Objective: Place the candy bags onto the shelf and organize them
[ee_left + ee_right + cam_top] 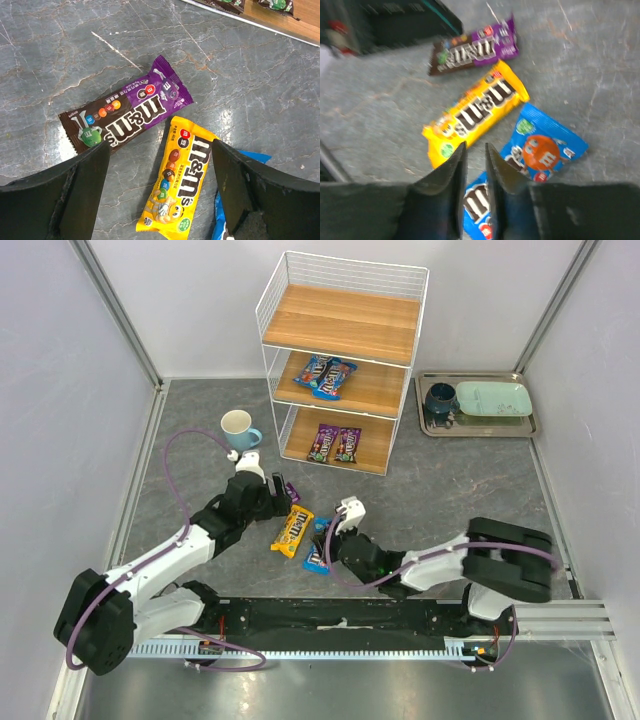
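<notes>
With our left gripper (159,167) gaping over the purple bag (127,112) and right gripper (475,160) a slit apart above the blue bag (547,150), at six o'clock of the shelf (340,325), we judge these bags light and slippery, best pinched at a crimped end.

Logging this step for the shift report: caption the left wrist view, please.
Open left hand hovers over a purple bag and a yellow bag lying on the table.

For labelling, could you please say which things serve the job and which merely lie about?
Job: yellow candy packet; blue candy packets; purple-brown candy packets; white wire shelf with wooden boards.
Lying about: white mug; metal tray; dark cup; pale green plate.
</notes>
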`<state>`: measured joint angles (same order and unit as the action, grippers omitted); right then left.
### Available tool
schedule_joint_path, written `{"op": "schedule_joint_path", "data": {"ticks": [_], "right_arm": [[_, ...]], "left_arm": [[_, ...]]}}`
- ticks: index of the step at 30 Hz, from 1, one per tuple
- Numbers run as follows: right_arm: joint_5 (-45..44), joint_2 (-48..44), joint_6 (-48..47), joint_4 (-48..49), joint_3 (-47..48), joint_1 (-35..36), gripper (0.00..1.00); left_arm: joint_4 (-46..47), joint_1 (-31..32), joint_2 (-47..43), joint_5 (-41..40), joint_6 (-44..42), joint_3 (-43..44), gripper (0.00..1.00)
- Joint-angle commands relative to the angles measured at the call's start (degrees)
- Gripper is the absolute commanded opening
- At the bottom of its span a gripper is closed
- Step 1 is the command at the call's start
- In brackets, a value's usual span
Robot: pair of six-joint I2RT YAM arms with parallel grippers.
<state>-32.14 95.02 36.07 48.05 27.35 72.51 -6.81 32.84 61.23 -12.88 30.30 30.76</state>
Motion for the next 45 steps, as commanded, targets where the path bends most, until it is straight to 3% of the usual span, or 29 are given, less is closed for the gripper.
{"op": "schedule_joint_path", "data": {"ticks": [1, 5, 8, 16, 19, 27, 35, 40, 45], "right_arm": [[2.25, -11.32, -3.73, -9.01, 2.96, 0.17, 0.42], [-0.10, -16.44, 0.56, -25.57, 6.82, 0.17, 0.52], [-3.97, -16.89, 11.19, -35.37, 7.19, 0.35, 0.54], [-10.39, -12.41, 30.08, -36.71, 3.67, 5.70, 0.62], [-12.15, -10.74, 32.38, -36.89, 4.11, 7.46, 0.68], [-12.95, -6.00, 39.32, -36.10, 4.64, 8.44, 0.68], [-13.65, -4.94, 41.36, -27.93, 0.33, 8.52, 0.43], [-13.65, -5.99, 39.87, -26.34, -0.90, 8.52, 0.18], [-16.46, -14.06, 32.59, -29.85, -0.99, 8.44, 0.03]], "left_arm": [[3.90, -0.41, 0.03, 0.75, -2.35, -0.18, 0.89], [5.83, -0.41, 0.11, 0.76, -3.14, -0.79, 0.89], [9.07, -0.41, 0.20, 0.23, -4.02, -1.93, 0.89], [14.89, -0.50, 3.10, -0.74, -7.80, -3.87, 0.88], [17.35, -0.50, 3.80, -0.92, -8.16, -5.80, 0.88], [18.41, -0.50, 4.86, -1.18, -8.24, -5.71, 0.88], [18.50, -0.50, 4.60, -1.97, -8.16, -5.98, 0.88], [18.50, -0.50, 4.51, -1.97, -8.16, -5.89, 0.88], [18.32, -0.58, 4.33, -2.06, -8.24, -5.89, 0.88]]}}
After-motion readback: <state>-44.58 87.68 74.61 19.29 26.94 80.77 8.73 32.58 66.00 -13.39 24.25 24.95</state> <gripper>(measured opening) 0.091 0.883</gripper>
